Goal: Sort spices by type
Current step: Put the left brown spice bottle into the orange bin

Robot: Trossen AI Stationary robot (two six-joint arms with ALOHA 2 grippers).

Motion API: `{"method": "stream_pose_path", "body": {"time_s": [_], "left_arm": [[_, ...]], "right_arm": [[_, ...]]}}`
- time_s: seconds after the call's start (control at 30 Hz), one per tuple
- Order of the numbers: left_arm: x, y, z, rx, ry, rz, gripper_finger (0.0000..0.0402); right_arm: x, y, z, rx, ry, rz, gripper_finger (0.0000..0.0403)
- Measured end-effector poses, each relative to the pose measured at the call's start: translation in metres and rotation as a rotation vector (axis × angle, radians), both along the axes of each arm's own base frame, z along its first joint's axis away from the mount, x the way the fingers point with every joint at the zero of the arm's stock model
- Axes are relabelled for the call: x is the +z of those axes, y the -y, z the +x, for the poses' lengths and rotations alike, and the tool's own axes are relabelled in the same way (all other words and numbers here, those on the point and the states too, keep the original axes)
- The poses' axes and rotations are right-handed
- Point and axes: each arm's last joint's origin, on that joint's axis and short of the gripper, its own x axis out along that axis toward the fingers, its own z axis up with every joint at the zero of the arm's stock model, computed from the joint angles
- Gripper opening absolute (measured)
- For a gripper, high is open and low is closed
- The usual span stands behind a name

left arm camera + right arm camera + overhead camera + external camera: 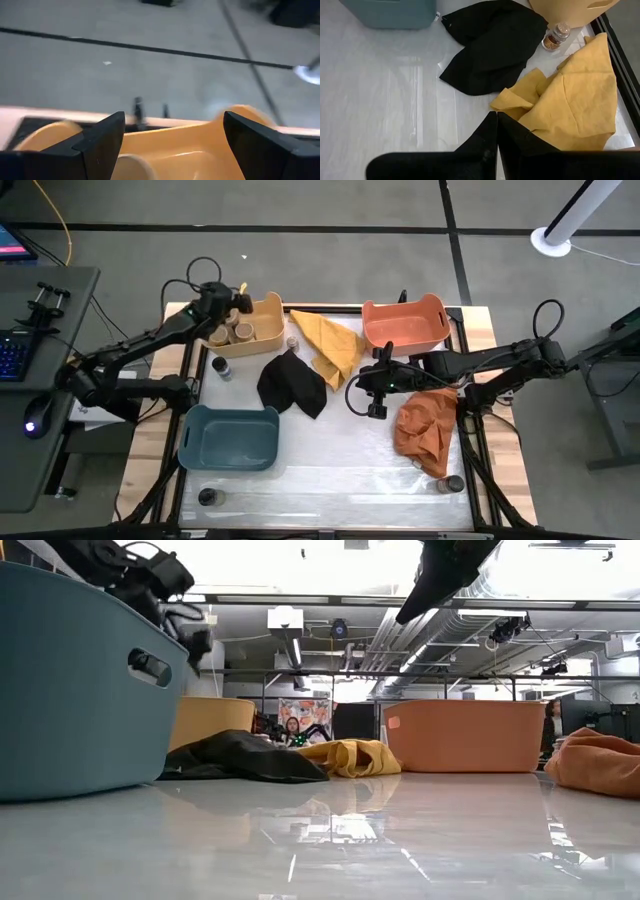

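Observation:
My left gripper (pixel 240 298) (pixel 172 135) hangs open above the far left corner of the yellow bin (pixel 255 325), holding nothing. Tan-topped spice jars (pixel 243 332) stand in that bin, and one tan top (pixel 132 169) shows just below the fingers. A brownish-topped jar (pixel 555 37) stands on the table beside the bin's corner. A dark-topped jar (pixel 221 367) stands left of the black cloth (pixel 292 383). My right gripper (pixel 356 398) (pixel 496 130) is shut and empty, raised over the table's middle by the yellow cloth (pixel 570 105).
An orange bin (pixel 405 323) stands at the far right and a blue bin (pixel 230 437) at the near left. An orange cloth (pixel 425 430) lies crumpled at the right, with a jar (pixel 455 483) near it. Another dark jar (pixel 207 497) stands by the near left corner.

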Motion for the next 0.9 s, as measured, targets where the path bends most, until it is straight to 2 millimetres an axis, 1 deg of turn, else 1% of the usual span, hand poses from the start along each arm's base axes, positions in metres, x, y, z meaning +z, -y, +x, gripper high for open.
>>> {"method": "stream_pose_path", "body": {"time_s": [0.13, 0.23, 0.3, 0.33, 0.4, 0.43, 0.5, 0.57, 0.6, 0.7, 0.77, 0.83, 0.9], "left_arm": [[0.012, 0.008, 0.019, -0.205, 0.069, 0.026, 0.0319], [0.021, 0.022, 0.041, -0.4, 0.137, 0.093, 0.0306], [0.025, 0.036, 0.057, -0.539, 0.141, 0.141, 0.0285], [0.024, 0.043, 0.065, -0.608, 0.125, 0.157, 0.027], [0.019, 0.058, 0.078, -0.718, 0.07, 0.168, 0.0226], [0.015, 0.065, 0.085, -0.76, 0.038, 0.16, 0.0197], [0.006, 0.073, 0.094, -0.811, -0.051, 0.117, 0.0125], [0.003, 0.073, 0.103, -0.836, -0.11, 0.082, 0.0045], [0.005, 0.072, 0.108, -0.845, -0.117, 0.075, 0.0024], [0.017, 0.064, 0.126, -0.865, -0.136, 0.07, 0.0013], [0.022, 0.057, 0.138, -0.876, -0.197, 0.04, 0.0004], [0.023, 0.048, 0.152, -0.875, -0.275, -0.026, 0.0003], [0.018, 0.04, 0.164, -0.856, -0.355, -0.106, 0.0001]], "right_arm": [[0.0, 0.0, 0.0, 0.0, 0.002, 0.0, 0.0], [0.001, 0.0, 0.001, 0.0, 0.009, 0.001, 0.0], [0.001, 0.0, 0.002, 0.0, 0.021, 0.002, 0.0], [0.002, 0.0, 0.002, 0.0, 0.025, 0.003, 0.0], [0.002, 0.0, 0.002, 0.0, 0.033, 0.004, 0.0], [0.002, 0.0, 0.003, 0.0, 0.038, 0.004, 0.0], [0.003, 0.0, 0.003, 0.0, 0.044, 0.005, 0.0], [0.003, 0.0, 0.004, 0.0, 0.052, 0.006, 0.0], [0.004, 0.0, 0.004, -0.001, 0.058, 0.007, 0.0], [0.005, 0.0, 0.005, -0.013, 0.073, 0.02, 0.0], [0.005, 0.0, 0.005, -0.021, 0.075, 0.028, 0.0], [0.005, 0.0, 0.005, -0.03, 0.076, 0.037, 0.0], [0.005, 0.0, 0.005, -0.038, 0.076, 0.044, 0.0]]}}
